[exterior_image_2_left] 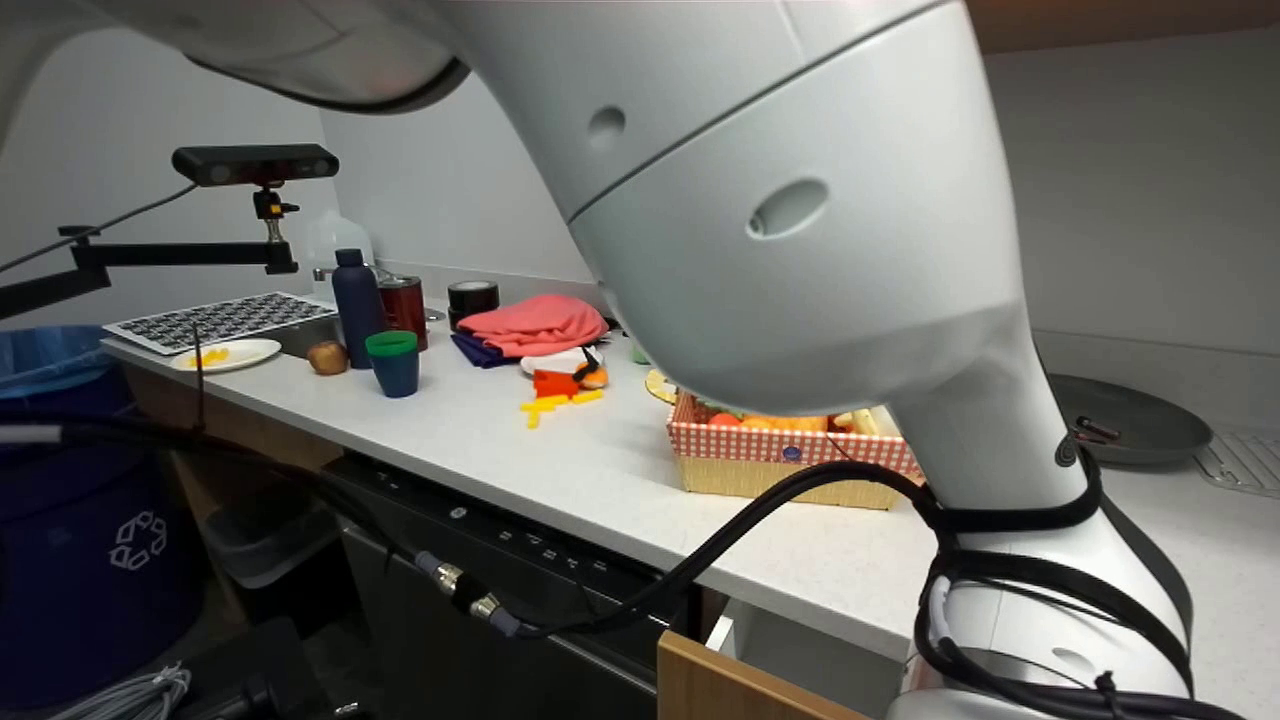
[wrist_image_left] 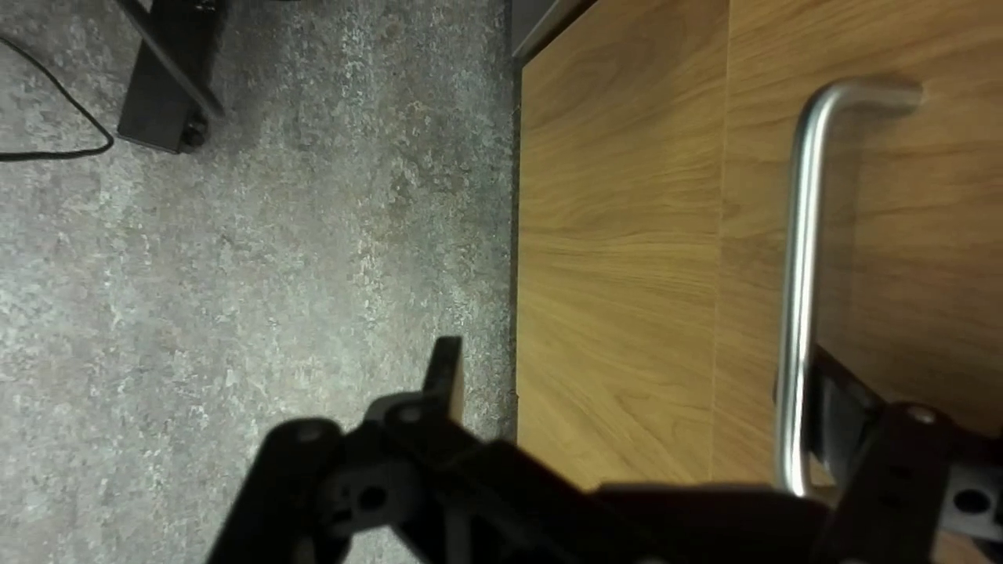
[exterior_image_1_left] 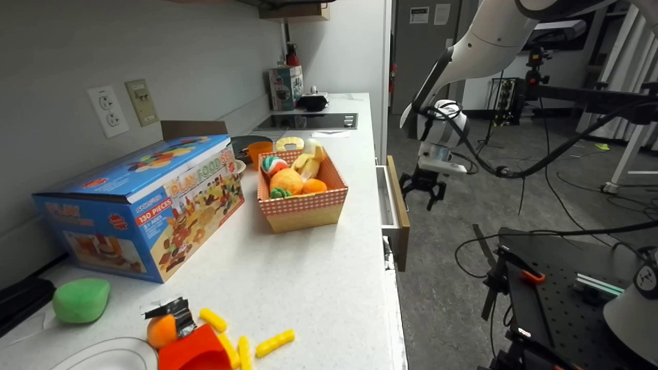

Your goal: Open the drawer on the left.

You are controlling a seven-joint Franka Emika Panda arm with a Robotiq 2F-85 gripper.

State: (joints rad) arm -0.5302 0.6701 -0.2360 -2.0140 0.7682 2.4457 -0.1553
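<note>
Pale wall [exterior_image_1_left: 205,46] backs a long white countertop [exterior_image_1_left: 329,288] in both exterior views; in an exterior view, wood-toned cabinet [exterior_image_1_left: 303,14] hangs above the far end, grey door [exterior_image_1_left: 424,67] carries two paper sheets [exterior_image_1_left: 419,15], pale curtain [exterior_image_1_left: 628,67] falls in folds; mottled grey floor [wrist_image_left: 313,235] reads lighter toward the left of the wrist view

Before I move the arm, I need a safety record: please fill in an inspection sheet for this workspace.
Surface: white counter, items spread along it.
Job's things: drawer open, metal handle on its front.
Clutter: basket of toy food, box, bottle, pan, all on the counter.
Gripper: open, one finger between handle and drawer; contact unclear.
Cables: black cable arcs off the arm.
Surroundings: cooktop in the counter; blue bin near one counter end.
</note>
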